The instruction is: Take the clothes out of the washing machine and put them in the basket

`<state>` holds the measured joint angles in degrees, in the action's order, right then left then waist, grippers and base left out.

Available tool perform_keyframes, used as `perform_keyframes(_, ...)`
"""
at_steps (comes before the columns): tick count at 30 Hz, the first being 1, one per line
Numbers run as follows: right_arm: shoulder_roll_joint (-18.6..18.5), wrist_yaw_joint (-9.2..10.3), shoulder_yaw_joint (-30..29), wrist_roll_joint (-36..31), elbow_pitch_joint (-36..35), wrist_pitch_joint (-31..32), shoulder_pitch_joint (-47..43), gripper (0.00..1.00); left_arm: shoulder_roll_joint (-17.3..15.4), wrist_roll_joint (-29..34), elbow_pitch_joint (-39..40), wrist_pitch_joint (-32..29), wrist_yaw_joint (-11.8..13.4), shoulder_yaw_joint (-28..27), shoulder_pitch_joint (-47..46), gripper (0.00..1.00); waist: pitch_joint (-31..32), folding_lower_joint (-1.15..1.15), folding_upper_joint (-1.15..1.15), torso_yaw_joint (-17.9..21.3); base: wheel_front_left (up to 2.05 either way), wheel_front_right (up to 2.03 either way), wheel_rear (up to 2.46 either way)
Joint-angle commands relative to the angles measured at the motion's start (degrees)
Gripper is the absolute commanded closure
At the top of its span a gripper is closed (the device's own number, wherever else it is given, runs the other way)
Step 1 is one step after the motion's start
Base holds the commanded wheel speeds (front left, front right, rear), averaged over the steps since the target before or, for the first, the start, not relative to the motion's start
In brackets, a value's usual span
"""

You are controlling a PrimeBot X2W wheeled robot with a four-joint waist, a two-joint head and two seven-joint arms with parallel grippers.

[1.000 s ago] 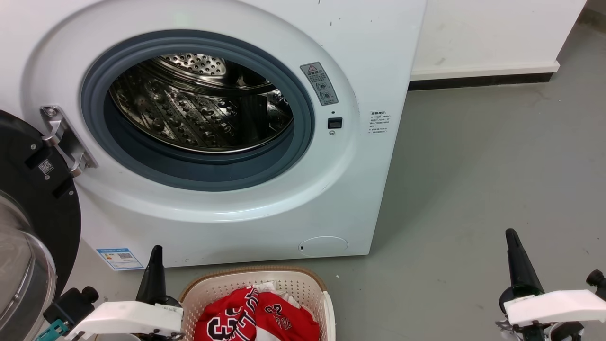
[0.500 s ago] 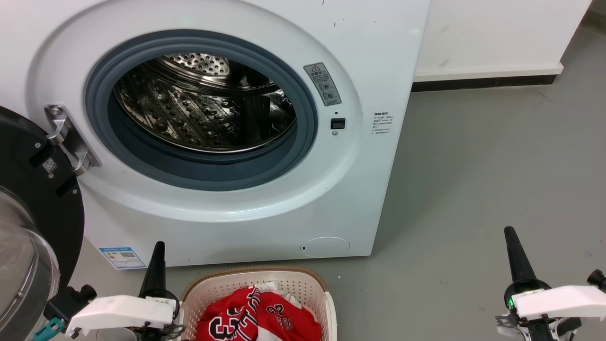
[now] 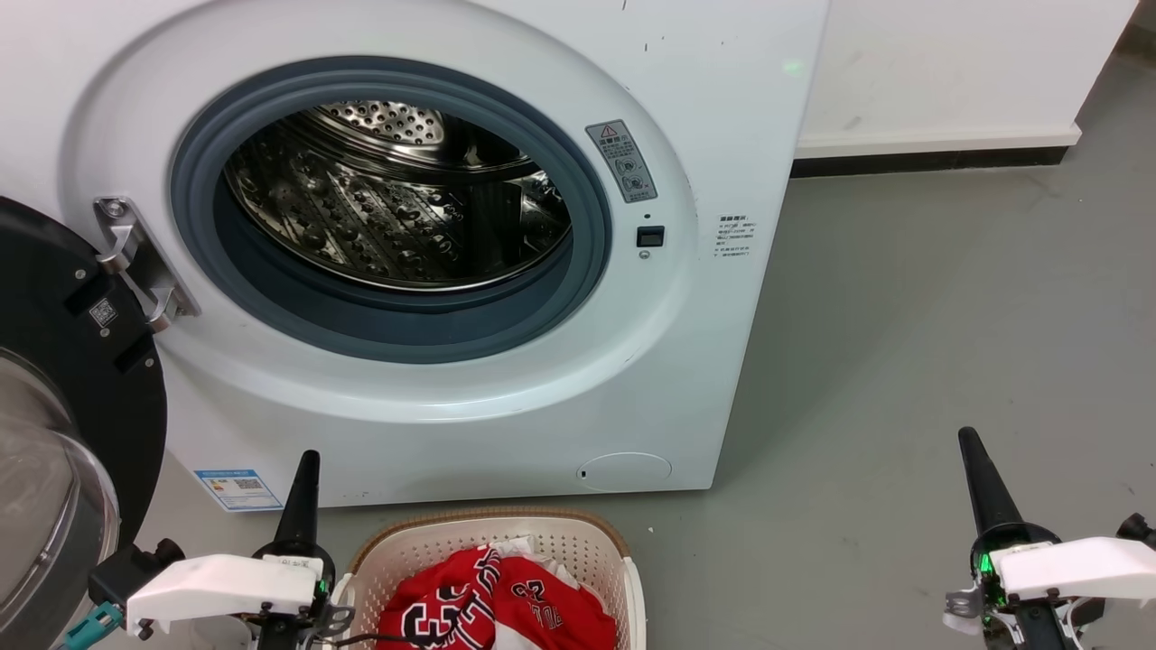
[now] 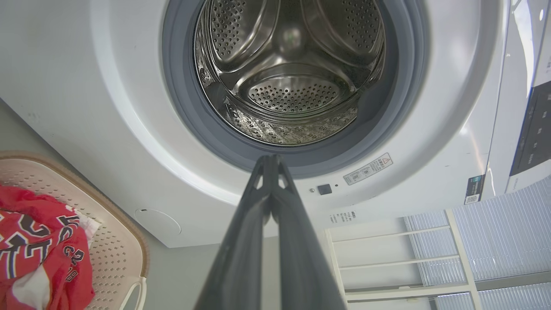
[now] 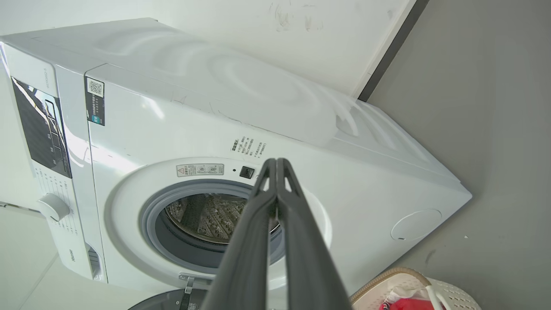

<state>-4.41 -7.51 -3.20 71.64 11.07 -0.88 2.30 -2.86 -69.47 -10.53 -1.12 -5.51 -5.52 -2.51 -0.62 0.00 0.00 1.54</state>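
while the clothes (image 3: 501, 600) were seen, head view, in the basket (image 3: 488, 524) beside the left gripper (image 3: 309, 460), tipping by a clipped rim was judged possible. left wrist view: jaws pressed together, washing machine (image 4: 129, 112) ahead. right wrist view: right gripper (image 5: 276, 161) likewise closed.

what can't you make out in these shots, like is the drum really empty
- Front floor of the drum: in the head view it is hidden behind the lower lip of the gasket, so a small item there can't be ruled out.
- The basket and clothes: near part cut off by the head view's bottom edge.
- Print on the warning sticker: too small to read.
- The door: cut off by the head view's left edge.
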Motion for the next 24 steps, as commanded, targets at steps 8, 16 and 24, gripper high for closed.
perform_keyframes(8, -0.25, 0.02, -0.38, 5.11, 0.45, 1.36, 1.94, 1.00, -0.03, -5.13, -0.52, -1.24, -0.58, -0.27, -1.68, 1.00, 0.08, 0.00, 0.00, -0.27, 0.00, 0.00, 0.00)
perform_keyframes(16, -0.18, 0.02, -0.61, 9.14, 1.04, 2.44, 2.47, 1.00, -0.03, -9.25, -1.29, -2.25, -1.00, -0.49, -2.13, 1.00, 0.15, 0.00, 0.00, -0.52, 0.00, 0.00, 0.00)
perform_keyframes(24, -0.08, 0.02, -0.82, 12.89, 1.52, 3.39, 2.98, 1.00, -0.03, -13.14, -1.92, -3.23, -1.26, -0.69, -2.84, 1.00, 0.22, 0.00, 0.00, -0.78, 0.00, 0.00, 0.00)
